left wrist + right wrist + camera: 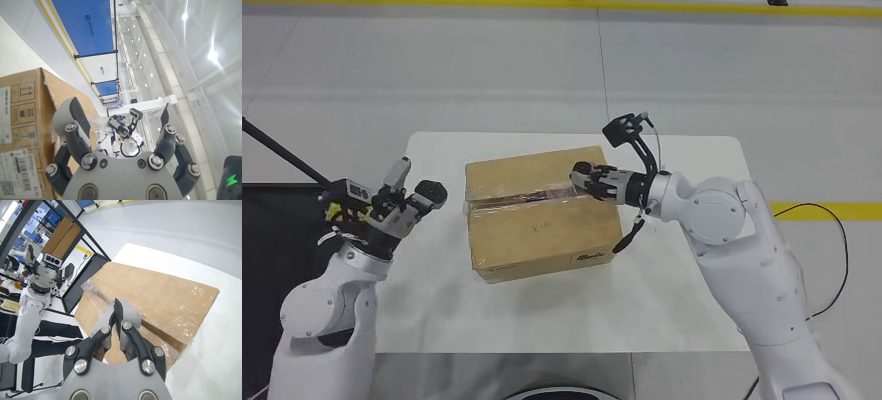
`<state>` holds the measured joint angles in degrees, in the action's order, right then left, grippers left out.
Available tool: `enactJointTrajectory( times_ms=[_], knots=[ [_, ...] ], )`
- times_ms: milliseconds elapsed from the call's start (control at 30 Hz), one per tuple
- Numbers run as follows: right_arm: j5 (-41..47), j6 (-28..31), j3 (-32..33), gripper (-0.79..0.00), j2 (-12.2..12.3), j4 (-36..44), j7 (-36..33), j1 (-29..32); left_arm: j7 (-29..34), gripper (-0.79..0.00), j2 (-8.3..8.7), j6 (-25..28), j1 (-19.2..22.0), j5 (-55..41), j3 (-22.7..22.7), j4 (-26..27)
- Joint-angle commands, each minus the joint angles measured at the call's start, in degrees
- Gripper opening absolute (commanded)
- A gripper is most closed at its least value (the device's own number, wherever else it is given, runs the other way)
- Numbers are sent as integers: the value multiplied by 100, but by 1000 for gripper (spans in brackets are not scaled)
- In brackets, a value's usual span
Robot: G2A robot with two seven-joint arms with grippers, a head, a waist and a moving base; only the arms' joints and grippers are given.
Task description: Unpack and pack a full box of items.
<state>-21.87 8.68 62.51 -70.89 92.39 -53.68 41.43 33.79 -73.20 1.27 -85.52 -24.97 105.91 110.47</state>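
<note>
Centrally on the white desk [682, 300] sits a brown cardboard box [532, 240]. Its flaps are shut, shipping labels cover its left face, and wrinkled clear tape [96, 298] lifts off the top seam. Left of it and apart, the left end effector [121, 108] points upward, fingers spread wide. The right end effector [115, 308] hovers over the seam's right end, fingers pressed together; whether they pinch tape is unclear.

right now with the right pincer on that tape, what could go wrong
1. The right pincer looks shut on the crumpled clear tape. A strip this thin may tear or slip out, leaving part of the seam stuck.
2. The left pincer is open beside the box, not touching it, so a hard pull could drag or tilt the box on the table.
</note>
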Motion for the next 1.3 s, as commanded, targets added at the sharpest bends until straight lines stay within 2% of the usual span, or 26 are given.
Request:
enactJointTrajectory(
  times_ms=[0,200,600,867,1000,1267],
  knots=[
    [32,22,-3,-785,0,-53,17,-28,319,0,29,-95,58,-251,101,-105],
    [116,74,-55,-785,-9,-218,34,-138,833,0,116,-240,451,72,-81,-460],
    [187,123,-135,-785,-8,-322,13,-237,544,0,169,-369,1043,1049,-919,-780],
    [142,20,-111,-785,16,-303,18,-175,503,0,195,-429,1135,1282,-1228,-912],
    [138,-14,-140,-763,18,-367,14,-185,455,0,212,-406,1127,1405,-1336,-932],
    [80,-119,-184,-594,15,-554,54,-264,337,0,236,-366,1092,1474,-1451,-971]
  ],
)
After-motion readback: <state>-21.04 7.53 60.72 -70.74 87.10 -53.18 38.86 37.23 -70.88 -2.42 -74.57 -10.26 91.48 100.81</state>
